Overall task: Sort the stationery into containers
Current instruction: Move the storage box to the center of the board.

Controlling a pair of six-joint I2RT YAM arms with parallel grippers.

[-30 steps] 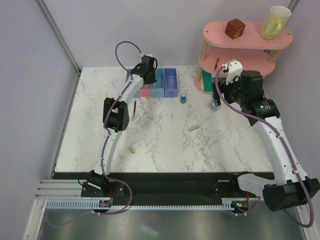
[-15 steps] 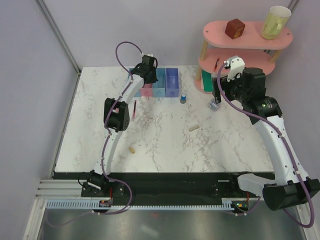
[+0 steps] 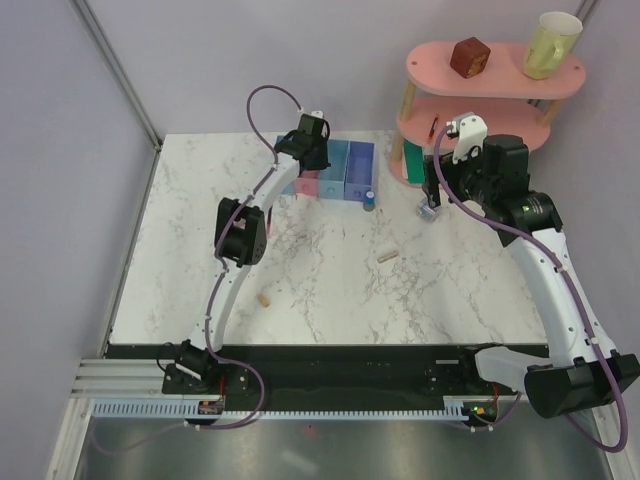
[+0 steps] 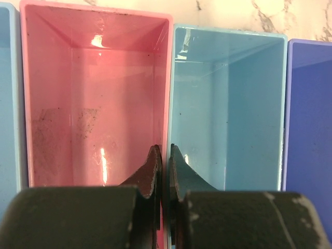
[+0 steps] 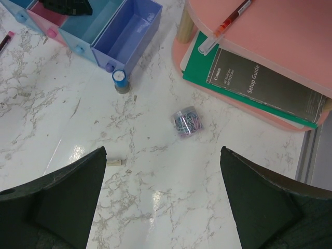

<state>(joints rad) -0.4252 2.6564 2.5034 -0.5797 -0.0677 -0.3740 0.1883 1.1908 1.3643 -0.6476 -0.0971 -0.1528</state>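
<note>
We are holding the left arm stretched far forward, its wrist pitched down over the row of bins (image 3: 345, 172). The left gripper (image 4: 163, 151) is pointing down into the row, its fingers (image 4: 153, 168) pinching almost together on the wall between the two middle compartments. We are holding the right arm bent at the elbow, reaching forward and inward. The right gripper (image 5: 163, 153) is hanging raised, to the right of the row and apart from it, facing down with jaws spread wide.
</note>
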